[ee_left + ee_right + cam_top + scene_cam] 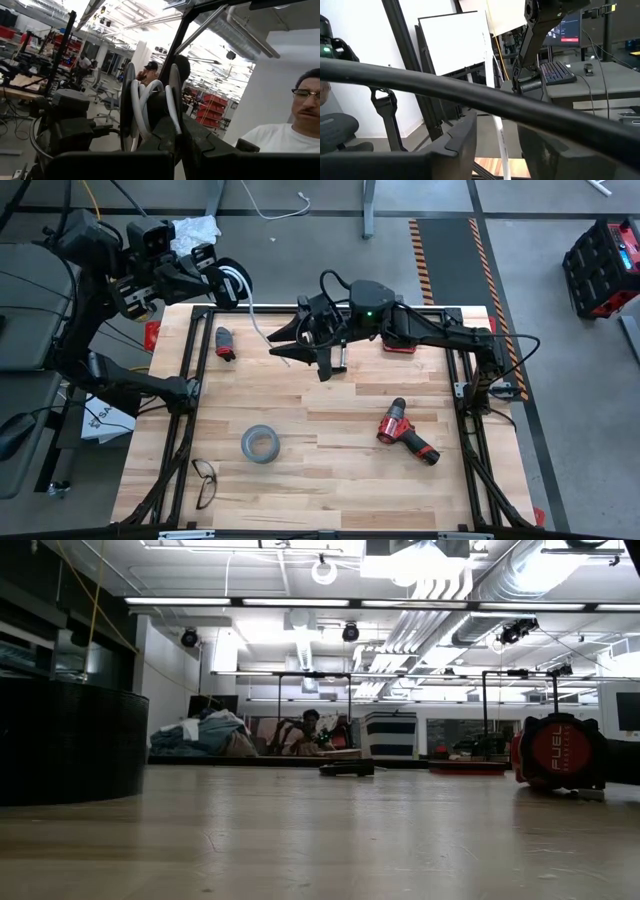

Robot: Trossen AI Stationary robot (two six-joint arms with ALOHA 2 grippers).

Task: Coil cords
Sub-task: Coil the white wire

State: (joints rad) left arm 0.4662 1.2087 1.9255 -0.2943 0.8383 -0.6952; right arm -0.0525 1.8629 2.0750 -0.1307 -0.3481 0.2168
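Observation:
The cords are one thin white cord (252, 312) wound partly onto a small black spool (150, 107). My left gripper (222, 280) holds that spool in the air over the table's far left corner. From the spool the cord runs down toward the table's middle, to my right gripper (280, 348). That gripper hangs level above the far middle of the table, pointing toward the left edge. In the right wrist view the cord (500, 135) passes between the open fingers with a gap on each side, touching neither. The low view shows neither gripper. My left gripper is shut on the spool, pinching the rim of one black flange (175, 117) between its two fingers. Several white turns lie between the flanges. The spool stands on edge past the fingertips, lifted clear of the table, and the cord trails from it slack.
On the wooden table lie a grey tape roll (258, 444), a red drill (407, 432), eyeglasses (205, 482) near the front left, and a small red and black tool (224, 343). A black frame (190, 360) rims the table. A person (300, 115) shows beyond it.

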